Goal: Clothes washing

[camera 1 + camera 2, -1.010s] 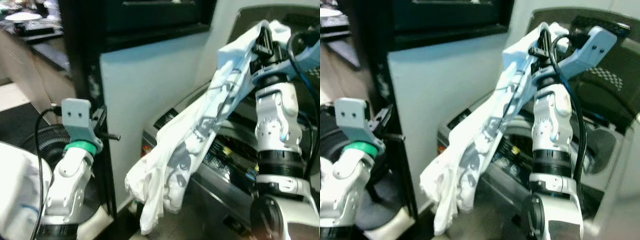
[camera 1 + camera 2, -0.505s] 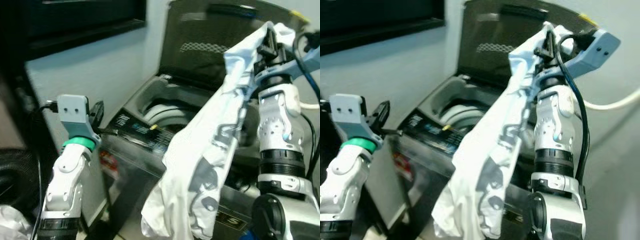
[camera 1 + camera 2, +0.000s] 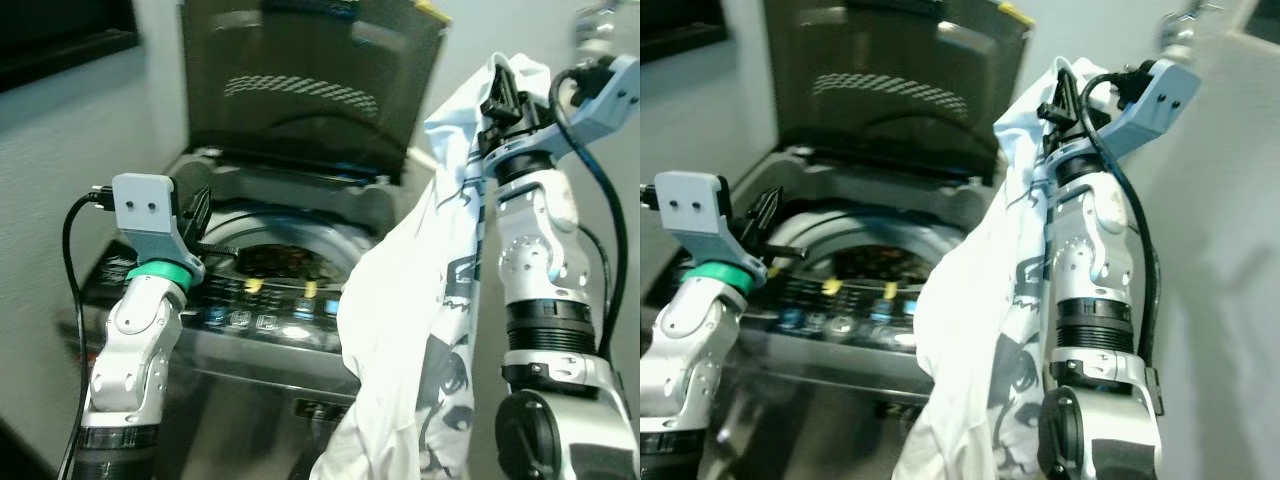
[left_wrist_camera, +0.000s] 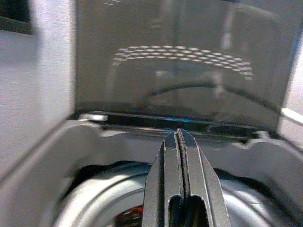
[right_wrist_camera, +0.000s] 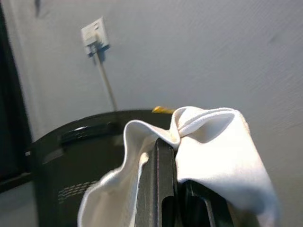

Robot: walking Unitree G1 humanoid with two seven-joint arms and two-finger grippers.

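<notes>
At the left of the head views, the left gripper (image 3: 197,215) is raised in front of the washing machine (image 3: 290,330), its 2 black fingers (image 4: 182,189) pressed together along their length with nothing between them. From the left wrist view those fingers point toward the back of the machine, over the pale rim of the drum opening (image 4: 94,189), with the upright lid ahead of them. A black cable (image 3: 70,260) loops from the grey camera mount on that wrist down along the silver arm.

Centrally, the top-loading washing machine stands with its dark lid (image 3: 310,90) tilted up and back against the wall (image 3: 80,120). The round drum (image 3: 285,262) is open and dark inside; what it contains cannot be made out. A control panel (image 3: 270,305) with small lit markings runs along the front edge, just below the drum opening.

Further right, a white garment with dark printed patterns (image 3: 420,330) hangs in a long drape in front of the machine's right front corner, its lower part reaching below the panel and out of the frame. Its top is bunched and clamped in the right gripper (image 3: 503,95), which is held high, above the level of the lid's hinge. In the right wrist view the 2 fingers (image 5: 163,179) are closed on a fold of the white cloth (image 5: 213,146), which spills over both sides of them. Behind, on the grey wall, a white socket plate (image 5: 93,32) has a thin cord dropping from it.
</notes>
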